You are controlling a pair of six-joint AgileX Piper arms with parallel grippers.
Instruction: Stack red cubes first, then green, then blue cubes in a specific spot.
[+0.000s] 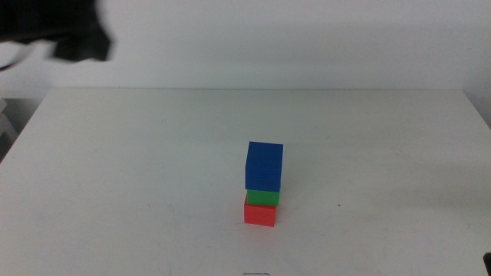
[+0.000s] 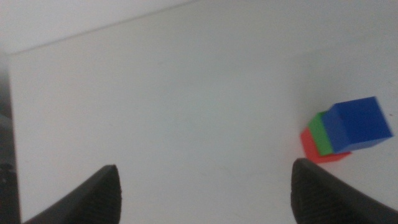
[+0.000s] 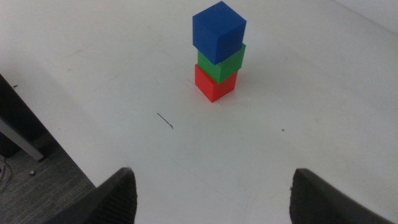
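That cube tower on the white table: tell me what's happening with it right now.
Nothing is handling it. The small solid red cube sits on the white tabletop, the matching green cube on it, and the deep-blue cube on top, slightly askew. The left gripper and right gripper are both open, empty and away from the stack. The stacking looks done.

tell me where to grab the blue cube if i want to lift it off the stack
Grip the blue cube on two opposite side faces, coming straight down from above. It sits on top of the green cube and red cube, so a sideways approach would likely topple the stack. Both the left gripper and the right gripper are open and well clear.
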